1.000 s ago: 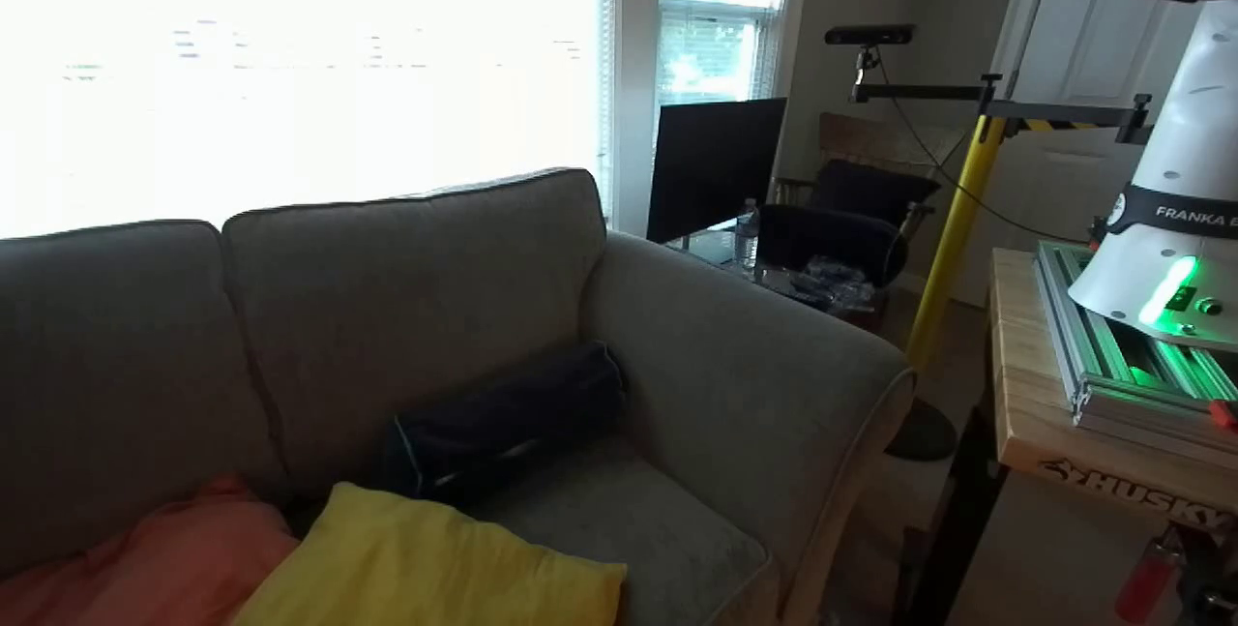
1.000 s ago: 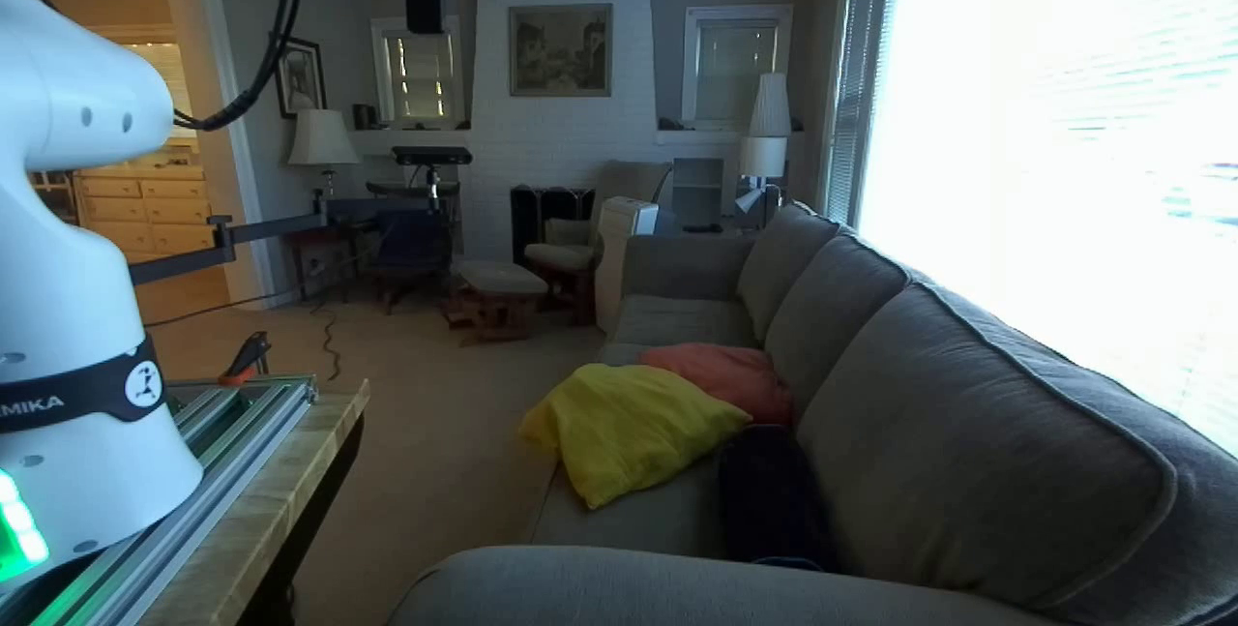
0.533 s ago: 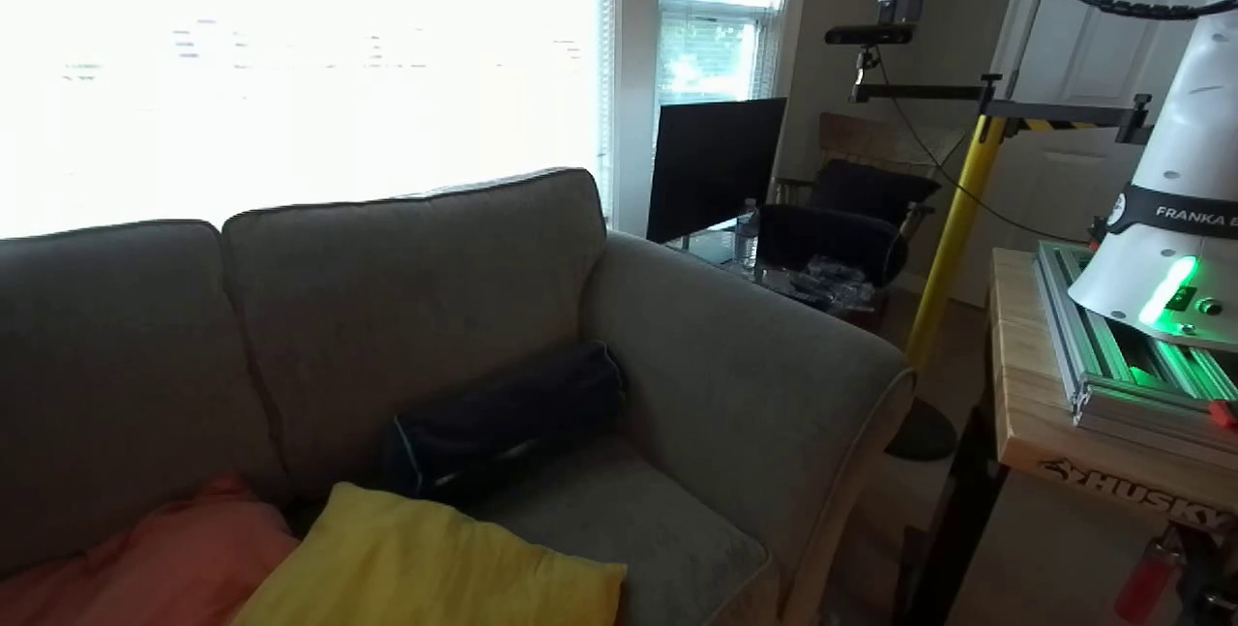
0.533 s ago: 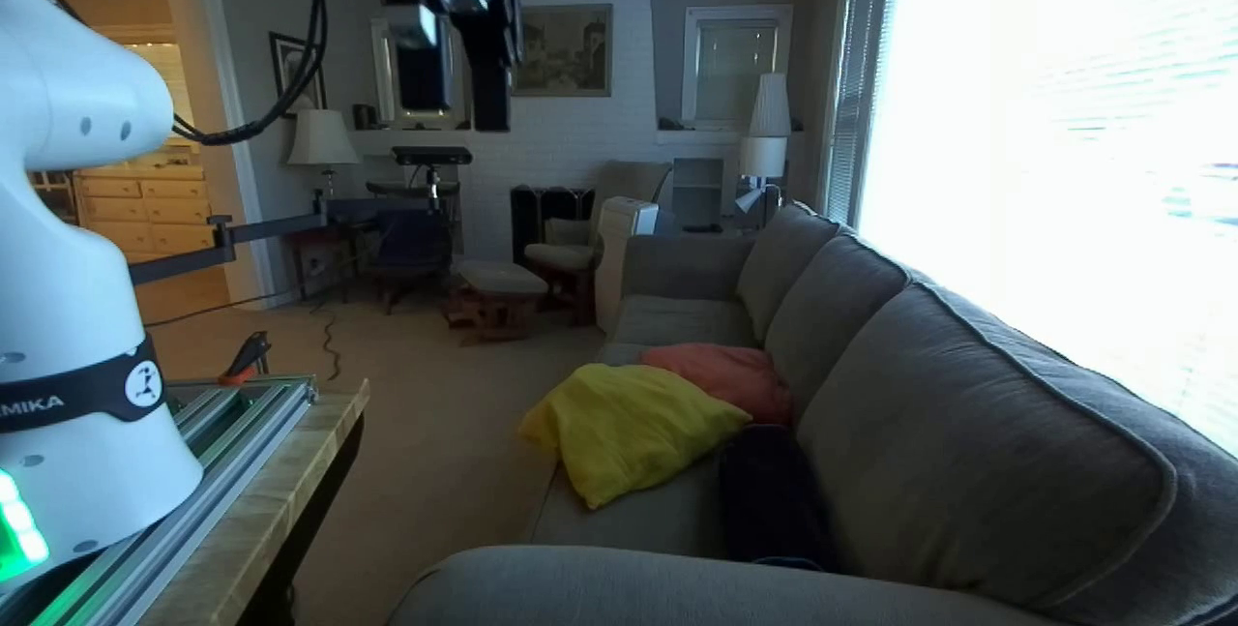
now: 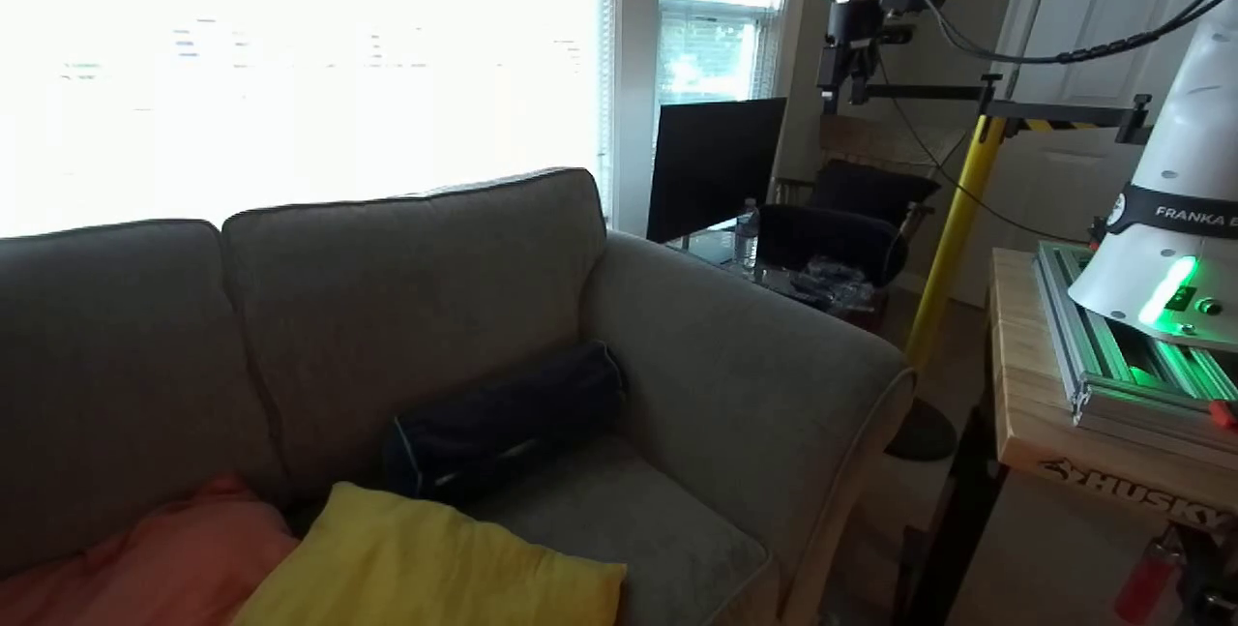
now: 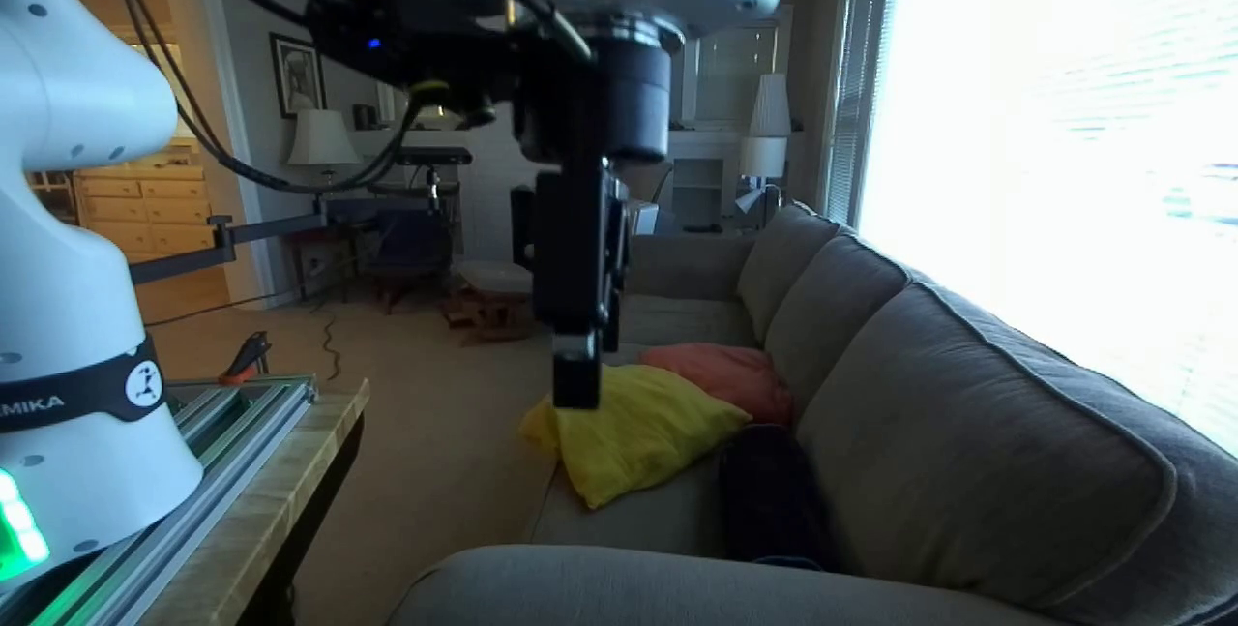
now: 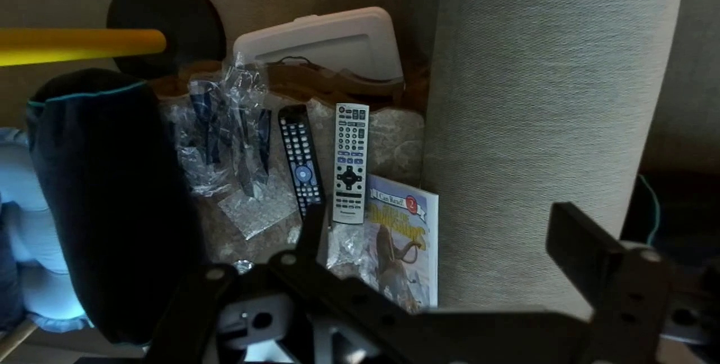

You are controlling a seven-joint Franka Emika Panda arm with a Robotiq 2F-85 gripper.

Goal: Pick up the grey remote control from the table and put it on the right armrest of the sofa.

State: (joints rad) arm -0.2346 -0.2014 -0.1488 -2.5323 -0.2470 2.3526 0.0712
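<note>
- Lower than half a second ago, the gripper has come down from the top edge of both exterior views, deeper into each.
- Jaws spread wide, nothing between them, hanging well above the table.
- And the prize? That silver-grey Panasonic remote, most likely the grey one meant, lies on the table, buttons up, untouched.
- Danger here: the black remote lies just beside it, so a careless squeeze could take both.
- Clear plastic wrapping, all crinkles, lies near and could get pinched along; the "I Can Read!" book crowds the remote's lower end, touching or not, hard to say.
- Watch that one jaw! The wrist view shows it in line with the right armrest of the sofa; straight down without a sideways shift would likely jam it on the padding.
- Water bottle upright on the table, and a wide sweep might topple it.
- Textures now: hard, slim remote, a straight bar studded with small buttons, thin enough to slip from a shallow pinch.
- Mottled, stone-like table, scalloped along its edge; coarse woven cloth on the armrest, broad and rounded, so a remote set off-centre may slide away.
</note>
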